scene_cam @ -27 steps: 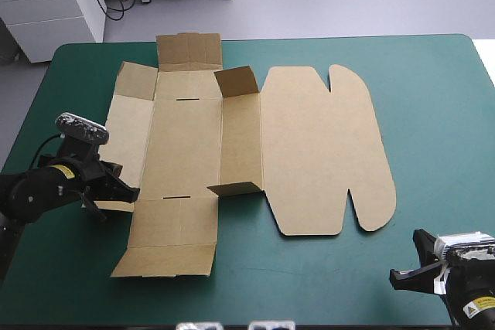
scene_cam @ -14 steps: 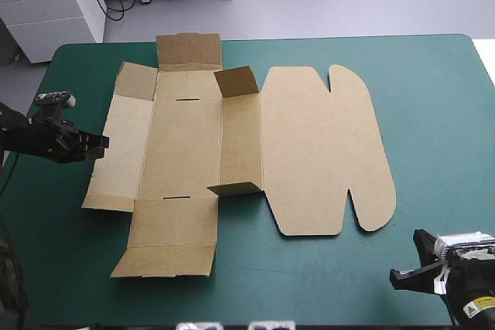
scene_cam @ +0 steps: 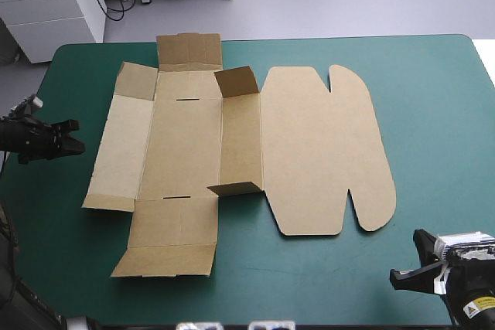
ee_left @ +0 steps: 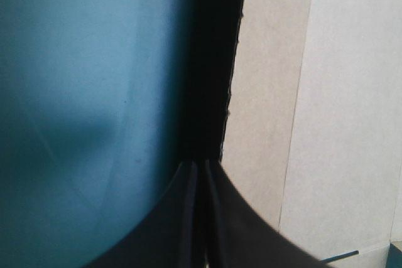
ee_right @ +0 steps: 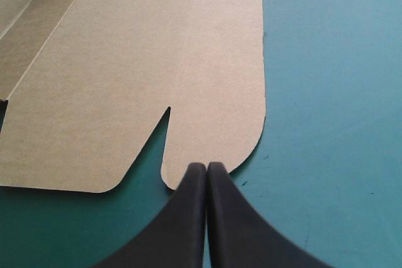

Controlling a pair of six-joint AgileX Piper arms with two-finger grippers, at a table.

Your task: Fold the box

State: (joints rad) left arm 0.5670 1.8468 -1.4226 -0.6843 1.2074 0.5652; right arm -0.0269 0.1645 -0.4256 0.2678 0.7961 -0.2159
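The left pincer (ee_left: 202, 166) is closed on nothing, with the brown box (scene_cam: 317, 152) just ahead of its tips. The box lies mostly flat on the teal-green tabletop (scene_cam: 433, 113). The right pincer (ee_right: 206, 167) is also closed and empty, its tips clear of the box's rounded edge.

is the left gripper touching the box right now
Apart. The high view shows a strip of bare teal-green cover between the left gripper and the box, at its left flap's edge. The left wrist view alone would not settle it.
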